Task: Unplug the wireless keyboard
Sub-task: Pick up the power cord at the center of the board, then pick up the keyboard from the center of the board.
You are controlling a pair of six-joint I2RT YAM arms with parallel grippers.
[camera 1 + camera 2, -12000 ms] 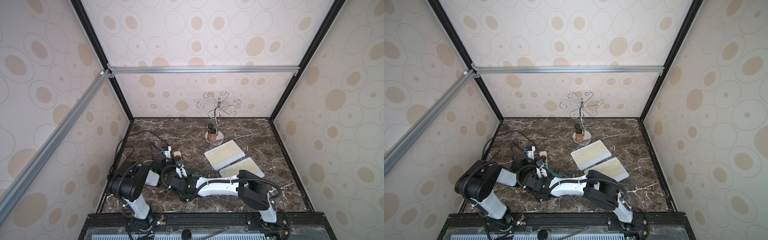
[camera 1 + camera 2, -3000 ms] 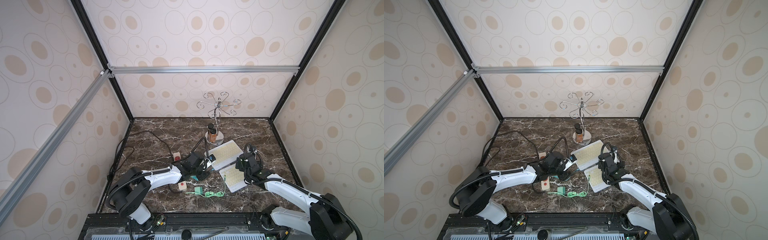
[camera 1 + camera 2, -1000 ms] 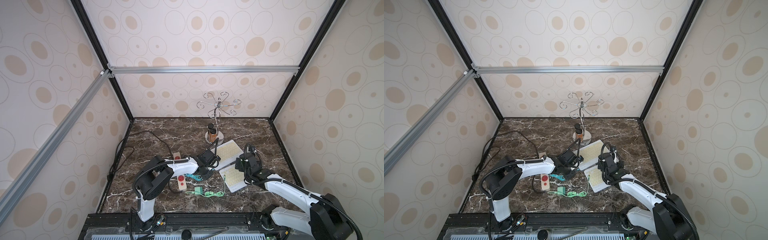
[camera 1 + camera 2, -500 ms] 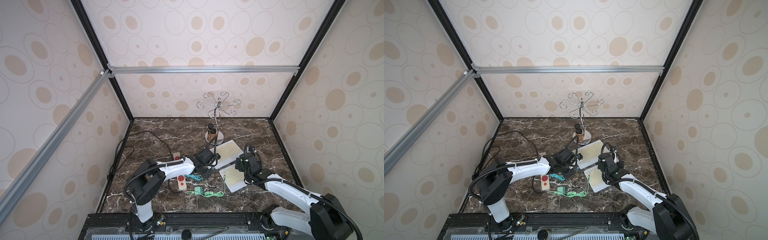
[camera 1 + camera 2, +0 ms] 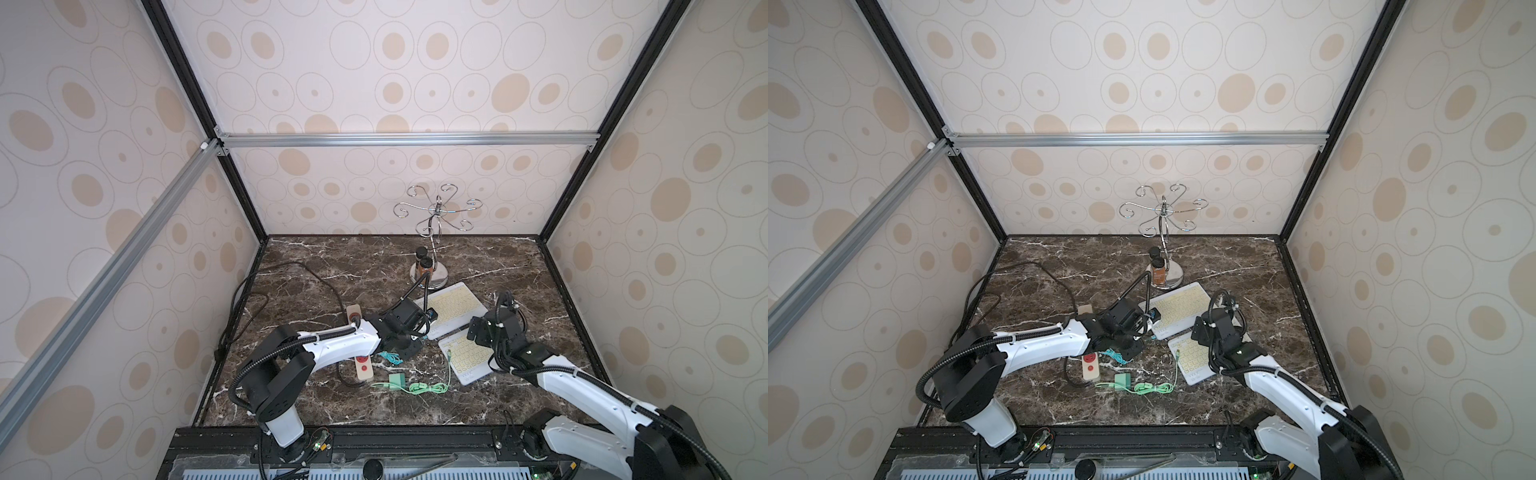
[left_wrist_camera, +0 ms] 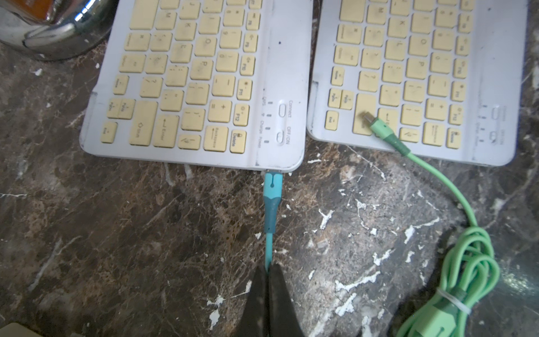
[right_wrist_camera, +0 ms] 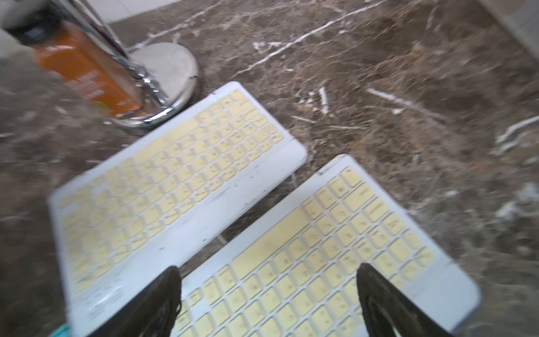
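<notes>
Pinching the blue cable in the closed left claw, near its plug, not yet out of the left end of the far keyboard. Hovering the right claw open, empty, over the near keyboard. Next, likely needing a straight leftward pull.

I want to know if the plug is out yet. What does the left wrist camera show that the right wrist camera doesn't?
Left wrist only: the teal cable plugged into the edge of the keyboard by the stand, the left gripper shut on that cable, and the green cable, its loose plug lying on the keys of the second keyboard. Right wrist only: the right gripper, open above the second keyboard, and both keyboards' opposite ends. Both: two white keyboards with yellow keys, the chrome stand base, the marble tabletop.
</notes>
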